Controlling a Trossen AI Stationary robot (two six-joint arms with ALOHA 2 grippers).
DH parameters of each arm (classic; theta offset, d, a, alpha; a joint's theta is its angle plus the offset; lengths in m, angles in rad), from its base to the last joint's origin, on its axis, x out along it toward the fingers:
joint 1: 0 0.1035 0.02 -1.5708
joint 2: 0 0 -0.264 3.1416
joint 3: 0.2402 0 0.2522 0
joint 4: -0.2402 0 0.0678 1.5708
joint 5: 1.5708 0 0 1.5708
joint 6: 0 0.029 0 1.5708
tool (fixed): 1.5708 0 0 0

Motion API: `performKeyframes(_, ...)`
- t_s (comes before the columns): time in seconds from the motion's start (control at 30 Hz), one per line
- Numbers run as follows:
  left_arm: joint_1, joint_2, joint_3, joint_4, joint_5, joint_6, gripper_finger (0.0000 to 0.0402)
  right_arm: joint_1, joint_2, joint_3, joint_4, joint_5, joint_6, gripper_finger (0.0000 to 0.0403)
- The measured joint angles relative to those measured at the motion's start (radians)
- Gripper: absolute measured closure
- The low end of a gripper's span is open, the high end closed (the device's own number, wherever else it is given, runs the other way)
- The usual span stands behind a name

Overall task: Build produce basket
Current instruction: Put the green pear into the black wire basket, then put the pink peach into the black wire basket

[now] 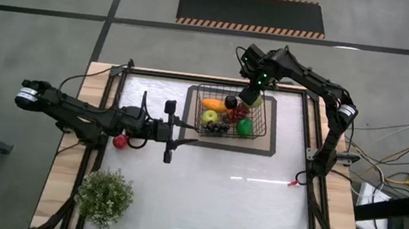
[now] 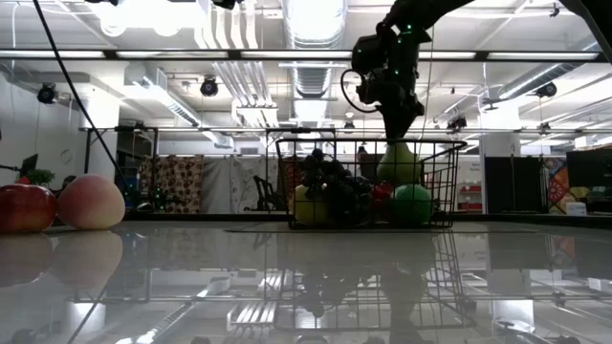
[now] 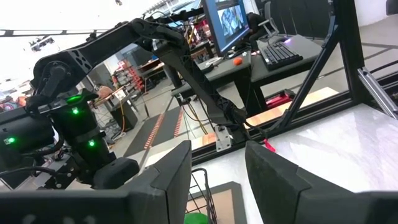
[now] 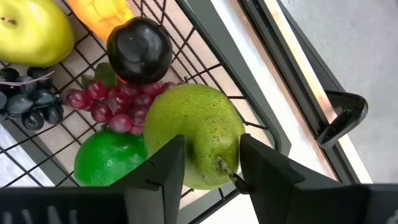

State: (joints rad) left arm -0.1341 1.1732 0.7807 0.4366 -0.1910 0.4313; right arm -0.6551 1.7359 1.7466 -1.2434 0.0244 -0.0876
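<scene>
The black wire basket [image 1: 265,130] stands on a dark mat [image 1: 270,150] at the table's far middle. It holds a yellow-green apple [image 4: 28,28], an orange mango [image 4: 102,12], a dark plum [image 4: 138,50], red grapes [image 4: 106,106], dark grapes [image 4: 28,102] and a green round fruit [image 4: 109,165]. My right gripper [image 1: 253,97] is over the basket's far right corner, shut on a green pear-like fruit [image 4: 193,124]. My left gripper [image 1: 178,135] is open and empty near the basket's left side. A red apple [image 2: 24,208] and a pink peach [image 2: 92,203] rest on the table at the left. My right gripper pinches the green fruit between its two fingers at its narrow stem end [image 4: 205,155], one finger [image 4: 163,168] on each side. The fingers come from above, pointing down. The fruit hangs upright below them inside the basket [image 2: 400,164]; whether its underside touches the fruit below, I cannot tell.
A bushy green potted plant [image 1: 104,196] stands at the table's near left corner. A small red thing [image 1: 291,183] lies by the right rail. The white tabletop [image 1: 210,193] stretches between the basket and the near edge.
</scene>
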Motion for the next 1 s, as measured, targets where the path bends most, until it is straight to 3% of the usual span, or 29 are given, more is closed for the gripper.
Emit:
performKeyframes(0.23, 0.0, 0.0, 0.0, 0.0, 0.0, -0.001, 0.0267, 0.0, 0.0, 0.0, -0.011, 0.001, 0.01, 0.024)
performKeyframes(0.57, 0.0, 0.0, 0.0, -0.013, -0.004, -0.007, 0.0267, 0.002, -0.012, 0.025, -0.073, -0.006, 0.027, 0.0241)
performKeyframes(0.67, 0.0, 0.0, 0.0, -0.033, -0.057, -0.02, 0.0267, 0.018, -0.046, 0.037, -0.101, -0.007, 0.049, 0.0241)
performKeyframes(0.83, 0.002, 0.0, -0.001, -0.103, -0.187, -0.145, 0.0267, 0.088, -0.163, 0.023, -0.114, -0.007, 0.103, 0.0239)
performKeyframes(1.0, 0.004, 0.012, -0.002, -0.254, -0.222, -0.357, 0.0267, 0.218, -0.302, -0.01, -0.099, -0.006, 0.151, 0.0239)
